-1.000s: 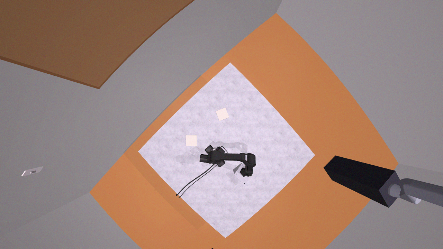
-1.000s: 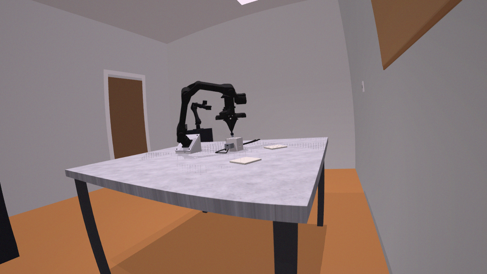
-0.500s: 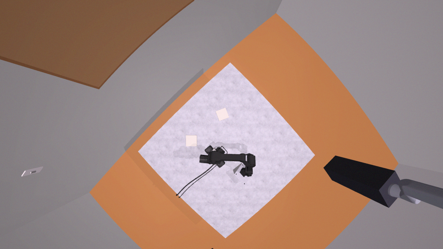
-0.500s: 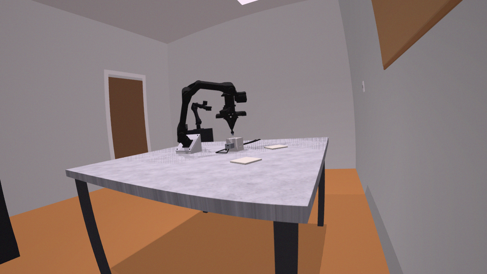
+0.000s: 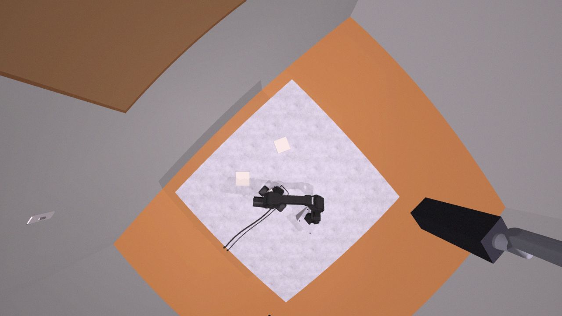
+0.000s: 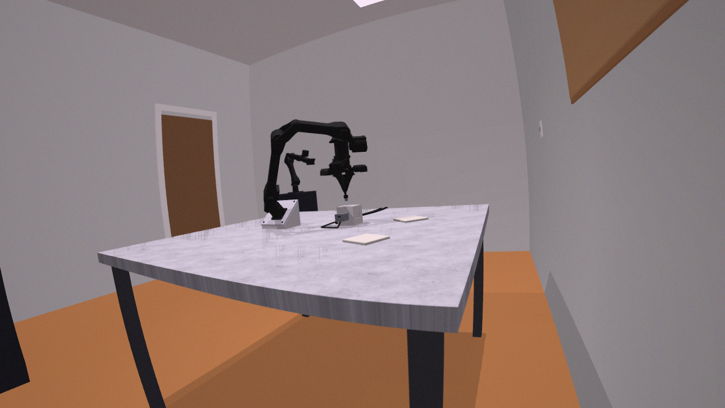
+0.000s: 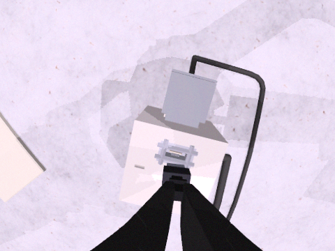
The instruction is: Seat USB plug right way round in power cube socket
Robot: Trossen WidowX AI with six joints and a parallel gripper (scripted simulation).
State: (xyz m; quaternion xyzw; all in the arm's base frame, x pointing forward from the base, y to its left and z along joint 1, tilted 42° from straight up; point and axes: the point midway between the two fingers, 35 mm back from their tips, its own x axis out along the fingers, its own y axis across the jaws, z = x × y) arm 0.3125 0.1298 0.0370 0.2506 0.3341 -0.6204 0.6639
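Note:
My gripper (image 6: 345, 192) (image 7: 177, 189) is shut on the black body of the USB plug (image 6: 346, 196) (image 7: 176, 171). The plug's metal end points down, with a gap between it and the top of the white power cube (image 6: 355, 215) (image 7: 146, 139). The plug is out of the socket (image 7: 175, 156), which shows just beyond the plug in the wrist view, inside a pale raised frame (image 7: 178, 147). The wrist view shows the cube turned slightly relative to the fingers. The arm hides the plug in the top view. Which way round the plug faces cannot be told.
A grey block plug (image 6: 341, 217) (image 7: 190, 99) is in the cube's side, with a black cable (image 7: 256, 122) looping around it. Another thick black cable (image 7: 222, 181) lies close beside the cube. Two pale square tiles (image 5: 281, 145) (image 5: 242, 178) (image 6: 410, 218) (image 6: 366, 238) lie on the table.

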